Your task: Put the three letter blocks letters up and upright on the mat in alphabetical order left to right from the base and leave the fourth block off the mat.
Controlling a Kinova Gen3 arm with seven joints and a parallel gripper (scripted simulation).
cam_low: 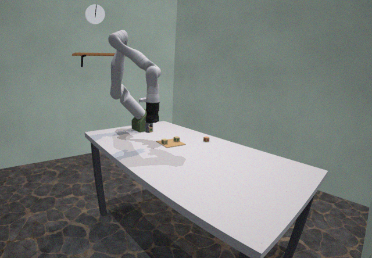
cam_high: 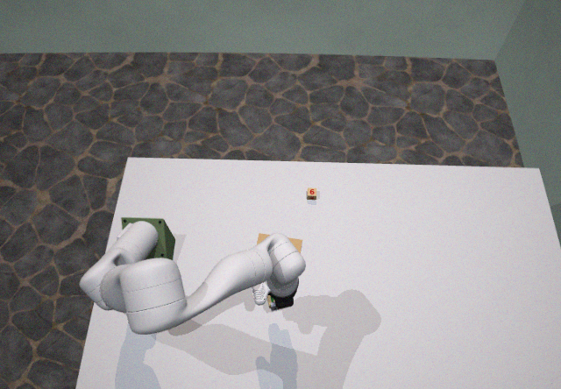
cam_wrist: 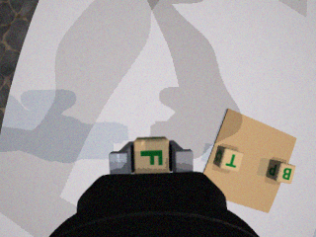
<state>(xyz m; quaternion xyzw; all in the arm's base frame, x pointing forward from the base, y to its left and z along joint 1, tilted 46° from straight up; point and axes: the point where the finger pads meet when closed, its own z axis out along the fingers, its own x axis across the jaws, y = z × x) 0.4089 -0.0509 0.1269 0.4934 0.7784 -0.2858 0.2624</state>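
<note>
My gripper (cam_wrist: 151, 151) is shut on a wooden block with a green F on top (cam_wrist: 152, 156) and holds it a little above the white table, beside the tan mat (cam_wrist: 253, 161). In the wrist view two blocks sit on the mat: one with a green T (cam_wrist: 229, 158) nearer to me and one with a green B (cam_wrist: 280, 172) further along. From the side the gripper (cam_low: 149, 128) hangs just left of the mat (cam_low: 170, 142), with the T block (cam_low: 164, 141) and the B block (cam_low: 176, 139) on it. A block with a red 6 (cam_high: 311, 193) lies on the table off the mat.
The arm's green base (cam_high: 158, 237) stands at the table's left side. In the overhead view the arm hides most of the mat (cam_high: 294, 242). The 6 block also shows in the side view (cam_low: 206, 139), to the right of the mat.
</note>
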